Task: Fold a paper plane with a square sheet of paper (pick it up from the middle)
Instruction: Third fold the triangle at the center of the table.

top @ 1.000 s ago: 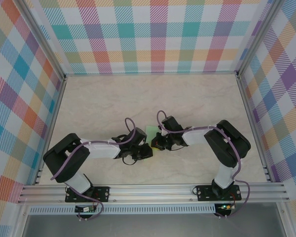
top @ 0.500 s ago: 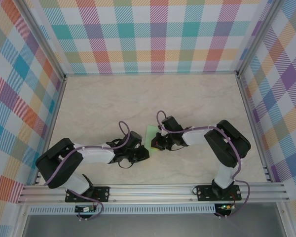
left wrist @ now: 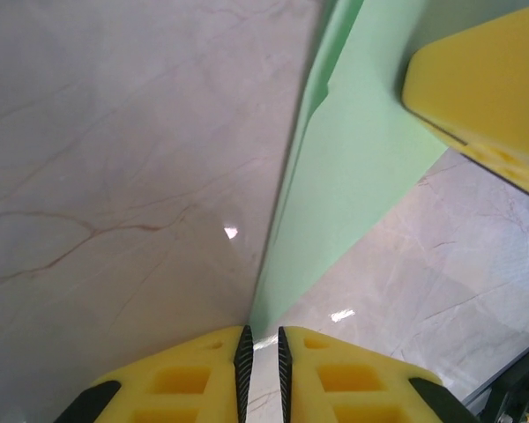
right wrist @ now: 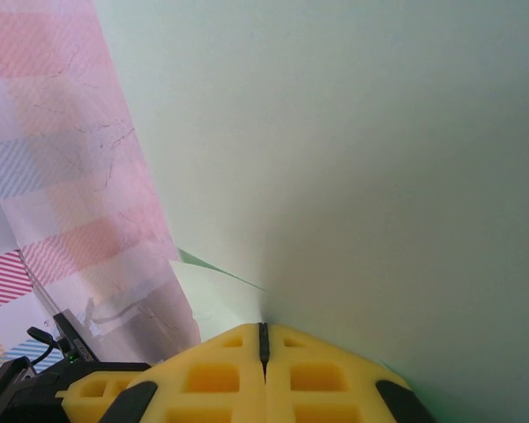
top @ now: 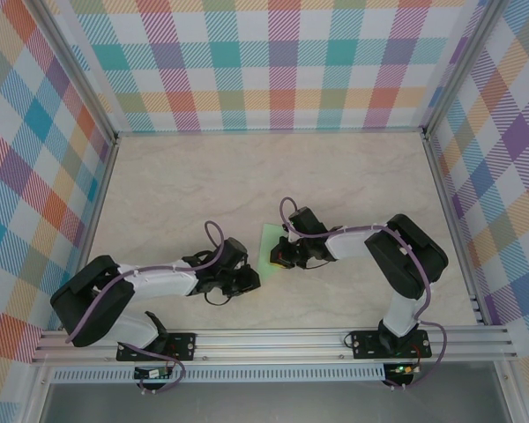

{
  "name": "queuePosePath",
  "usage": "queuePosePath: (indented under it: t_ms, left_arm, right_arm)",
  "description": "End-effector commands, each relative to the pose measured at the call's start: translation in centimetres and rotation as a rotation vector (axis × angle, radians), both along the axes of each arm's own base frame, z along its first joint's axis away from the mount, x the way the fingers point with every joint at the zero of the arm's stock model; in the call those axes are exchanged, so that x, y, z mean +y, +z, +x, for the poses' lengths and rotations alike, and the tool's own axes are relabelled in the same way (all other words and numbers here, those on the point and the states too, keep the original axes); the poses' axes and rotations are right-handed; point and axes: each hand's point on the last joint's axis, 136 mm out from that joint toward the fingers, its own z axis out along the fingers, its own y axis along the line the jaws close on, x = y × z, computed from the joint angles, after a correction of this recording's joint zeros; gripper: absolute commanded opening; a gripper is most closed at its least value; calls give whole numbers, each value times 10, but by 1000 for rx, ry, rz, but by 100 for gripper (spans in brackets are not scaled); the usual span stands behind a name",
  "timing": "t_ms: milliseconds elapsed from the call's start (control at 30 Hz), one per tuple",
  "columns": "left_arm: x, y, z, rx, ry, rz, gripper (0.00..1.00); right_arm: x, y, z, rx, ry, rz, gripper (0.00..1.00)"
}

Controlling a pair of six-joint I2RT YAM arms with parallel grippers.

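While both arm bases sat bolted at the aluminium rail (top: 273, 339) along the near edge of the desk (top: 185, 176), the left arm (top: 150, 284) lay low and reached rightward, and the right arm (top: 397, 256) bent leftward to meet it. A purple cable (top: 213, 231) looped over each wrist.

Just beyond the bases, near the middle of the desk, the left fingers (top: 244, 280) and the right fingers (top: 278, 256) stood close together, tips facing. The sheet of paper (top: 269, 240) lay between them and showed in the top view as a small pale green patch on the left side of the right fingers.

Seen from the left wrist, the yellow left fingers stood almost together, with a thin slit between their black inner pads. The lower tip of the sheet reached the mouth of that slit; whether it was nipped there could not be told. From that tip the sheet rose tilted above the veined marble desk, plain pale mint green, with one folded layer overlapping another along its left edge. A yellow right finger rested against its upper part.

Seen from the right wrist, the right fingers were pressed tightly together, pinching the sheet, which spread upward from between them.

Farthest off, checked walls (top: 273, 62) in pastel colours enclosed the desk on three sides.
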Motion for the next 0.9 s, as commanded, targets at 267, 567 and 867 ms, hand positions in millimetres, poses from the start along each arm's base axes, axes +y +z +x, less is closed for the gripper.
queuePosePath:
  t_ms: [267, 567, 867]
  left_arm:
    - [3, 44, 5, -79, 28, -48, 29]
    - [-39, 40, 42, -94, 36, -106, 31]
    - [-35, 6, 42, -27, 45, -46, 30]
  right_arm:
    - [-29, -36, -12, 50, -25, -173, 4]
    - [-28, -37, -13, 58, -23, -168, 4]
    - [-29, -38, -14, 62, -28, -169, 4]
